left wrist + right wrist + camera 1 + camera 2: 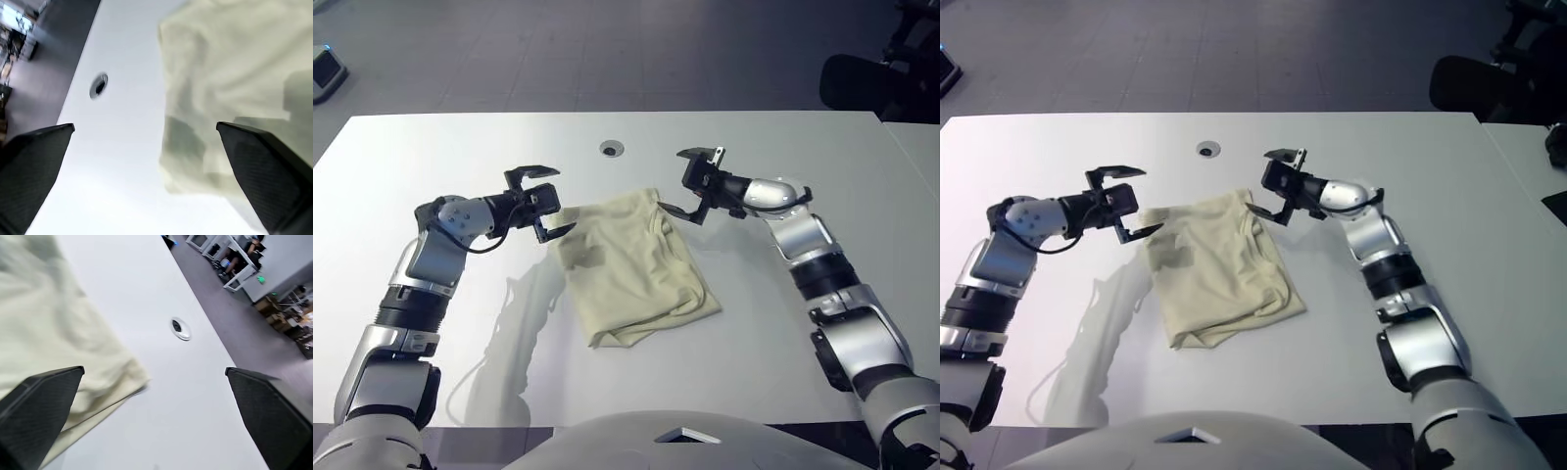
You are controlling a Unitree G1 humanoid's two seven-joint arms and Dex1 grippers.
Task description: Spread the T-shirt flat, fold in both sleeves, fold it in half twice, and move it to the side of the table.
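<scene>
A pale yellow T-shirt (pixel 631 266) lies folded into a rough rectangle in the middle of the white table (pixel 431 166). My left gripper (pixel 544 203) hovers open at the shirt's far left corner, one finger above and one just at the cloth edge. At the far right corner my right gripper (pixel 690 182) stands open too, its lower finger close to the fabric. The left wrist view has the shirt (pixel 234 88) between and beyond its two dark fingers (pixel 264 171). Cloth (pixel 44 333) also lies by the right gripper's fingers (pixel 39 406).
A round cable hole (pixel 611 149) sits in the table just beyond the shirt. Bare table extends to both sides and toward the front edge. A dark chair (pixel 867 83) stands off the table's far right corner.
</scene>
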